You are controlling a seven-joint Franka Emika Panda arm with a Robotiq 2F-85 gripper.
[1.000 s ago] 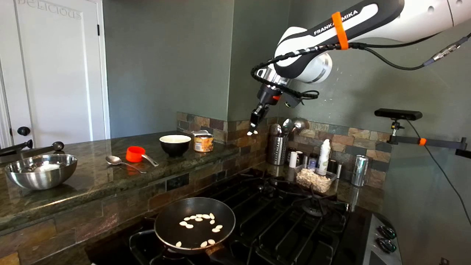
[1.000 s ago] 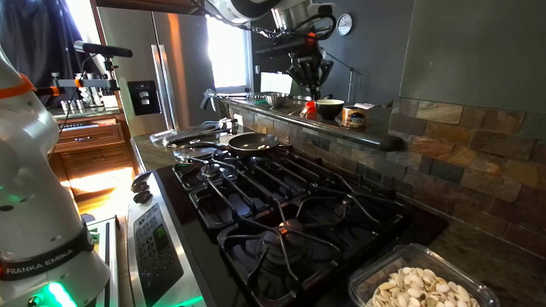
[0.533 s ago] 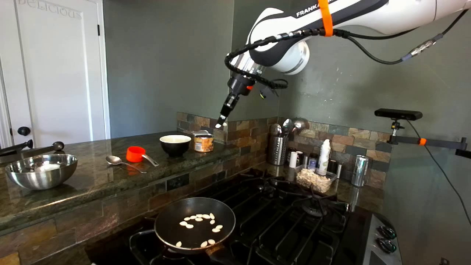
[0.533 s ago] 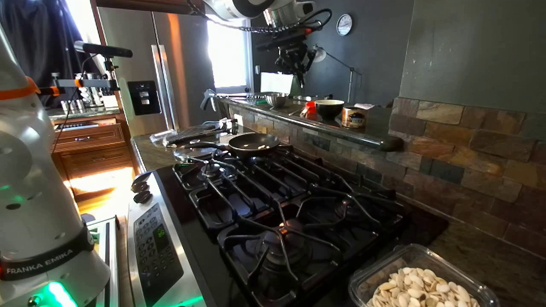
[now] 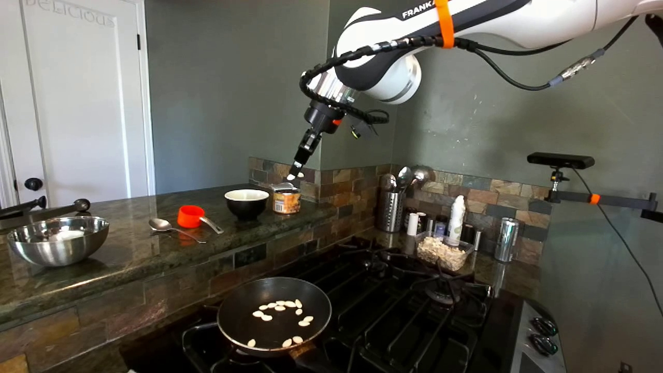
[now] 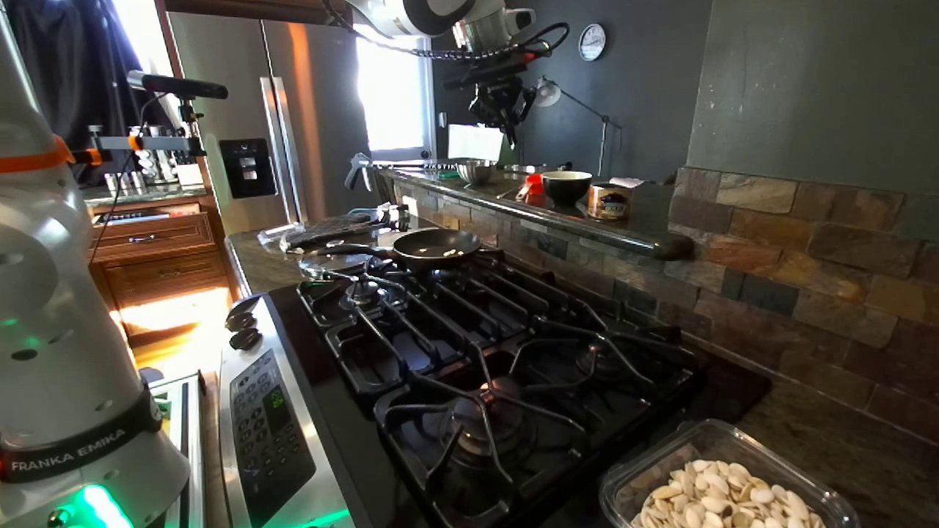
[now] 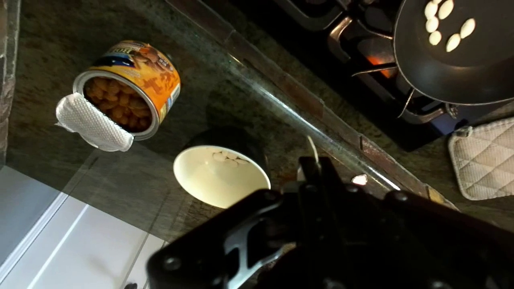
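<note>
**Up by the Stone Ledge [image 5: 129, 223], a Tiny Seed [image 7: 313, 149] in a Pinch**

The black stove [image 6: 317, 359] is the biggest thing here, and a white robot arm [image 5: 544, 26] reaches across above it. On the stove sits a pan [image 5: 279, 329] with flat, pale seeds [image 5: 280, 309] spread in it. At the end of the arm, the gripper [image 5: 295, 170] points down at a slant, its fingertips [image 7: 307, 171] squeezed together on the seed. It hangs in the air near a black bowl [image 5: 246, 209] on the ledge, which is white inside and has a few more seeds [image 7: 220, 157] in it. Just beside the bowl stands a can [image 5: 286, 202] of brown nuts [image 7: 116, 102], its foil lid [image 7: 94, 122] peeled back.

Smallest of all is the seed, standing out from between the fingertips with its thin edge showing in the wrist view. (In an exterior view a second pale bit [image 5: 300, 175] shows by the tips, too small to make out.) It should be very light and stiff, but smooth, so it may slip or twist. A hard squeeze might crack it. The best hold is likely on its two flat sides, at the wide middle.
</note>
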